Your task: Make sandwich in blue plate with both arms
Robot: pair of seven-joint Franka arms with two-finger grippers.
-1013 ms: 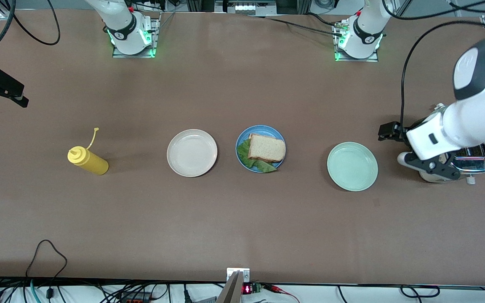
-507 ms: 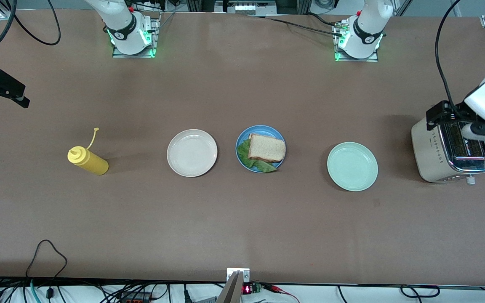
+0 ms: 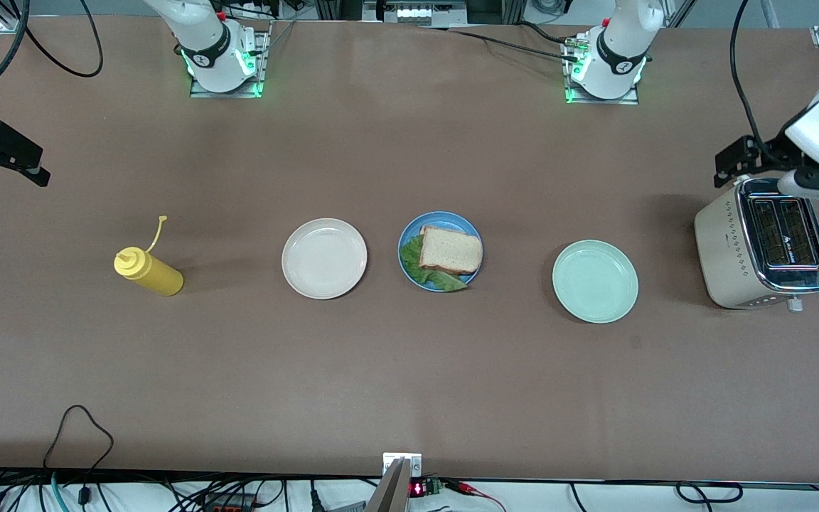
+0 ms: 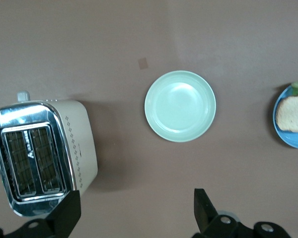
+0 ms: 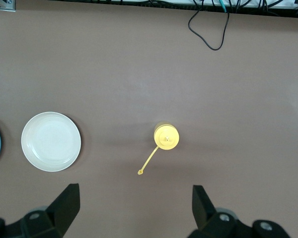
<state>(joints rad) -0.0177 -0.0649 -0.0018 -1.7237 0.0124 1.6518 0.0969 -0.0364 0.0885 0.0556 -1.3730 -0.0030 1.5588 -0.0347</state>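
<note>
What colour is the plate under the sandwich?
Blue. The blue plate under the sandwich shows best in the front view.

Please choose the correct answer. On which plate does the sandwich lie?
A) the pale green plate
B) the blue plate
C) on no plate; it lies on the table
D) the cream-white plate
B: the sandwich sits on the blue plate, with lettuce sticking out at its edge, while the cream-white plate and the pale green plate hold nothing.
</note>
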